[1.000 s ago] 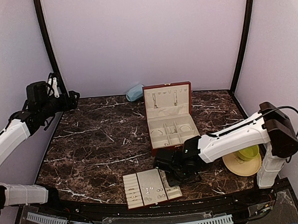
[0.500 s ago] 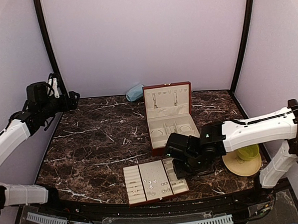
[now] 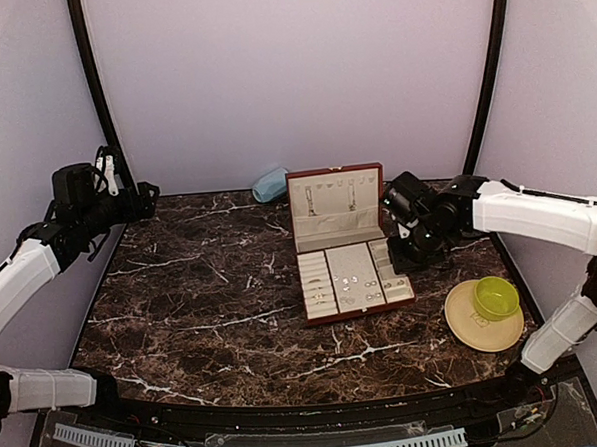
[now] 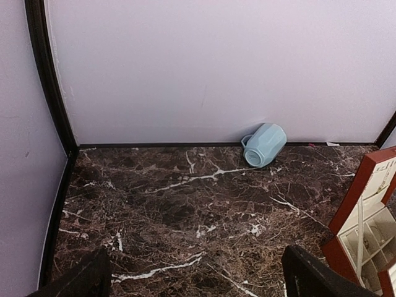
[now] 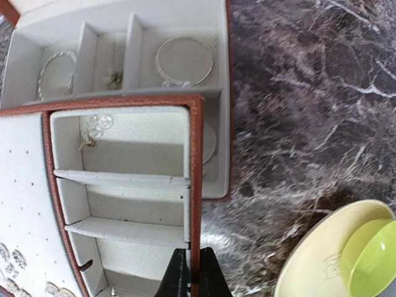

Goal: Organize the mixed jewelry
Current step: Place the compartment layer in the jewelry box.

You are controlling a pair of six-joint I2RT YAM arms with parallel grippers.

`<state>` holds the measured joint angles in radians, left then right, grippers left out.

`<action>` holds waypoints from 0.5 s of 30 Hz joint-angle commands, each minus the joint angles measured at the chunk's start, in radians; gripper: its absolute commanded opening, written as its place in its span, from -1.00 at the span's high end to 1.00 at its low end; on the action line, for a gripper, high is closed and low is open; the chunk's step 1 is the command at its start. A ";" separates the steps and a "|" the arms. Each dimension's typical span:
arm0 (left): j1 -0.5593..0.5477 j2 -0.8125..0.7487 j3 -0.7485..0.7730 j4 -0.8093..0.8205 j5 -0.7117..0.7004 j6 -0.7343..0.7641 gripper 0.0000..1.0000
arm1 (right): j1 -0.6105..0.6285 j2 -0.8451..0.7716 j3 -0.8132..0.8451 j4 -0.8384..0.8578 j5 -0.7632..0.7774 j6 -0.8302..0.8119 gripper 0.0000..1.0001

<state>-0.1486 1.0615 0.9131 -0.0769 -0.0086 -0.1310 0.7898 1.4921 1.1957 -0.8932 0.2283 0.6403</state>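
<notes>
Tray (image 3: 354, 280) now atop box (image 3: 336, 204), right hand (image 5: 192, 272) pinching its rim; tiny silvery jewelry (image 3: 357, 280) glinting.

The left and middle of the counter (image 3: 202, 299) lay bare, giving wide passage toward the front edge. At the back wall a pale blue mug (image 3: 269, 184) lay on its side, just left of the jewelry box's upright lid (image 3: 336, 207). The tray (image 3: 354, 281) sat over the box's front, and the right pincer (image 3: 411, 261) pinched the tray's right wall, crowding that side. The yellow plate (image 3: 474, 326) with its green bowl (image 3: 496, 297) blocked the right front corner.
</notes>
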 commanded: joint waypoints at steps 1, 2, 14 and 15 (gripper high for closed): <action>0.004 -0.033 -0.015 0.014 0.004 0.005 -0.97 | -0.124 0.010 0.084 0.031 -0.037 -0.230 1.00; 0.004 -0.034 -0.015 0.016 0.005 0.004 -0.97 | -0.150 0.029 0.098 0.029 -0.045 -0.252 1.00; 0.004 -0.046 -0.018 0.016 0.006 0.010 -0.96 | -0.293 0.249 0.321 0.018 -0.128 -0.391 1.00; 0.004 -0.047 -0.017 0.016 0.006 0.011 -0.96 | -0.296 0.267 0.336 0.013 -0.137 -0.394 1.00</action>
<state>-0.1486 1.0443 0.9100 -0.0765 -0.0082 -0.1310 0.5037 1.7199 1.4384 -0.8871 0.1452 0.2962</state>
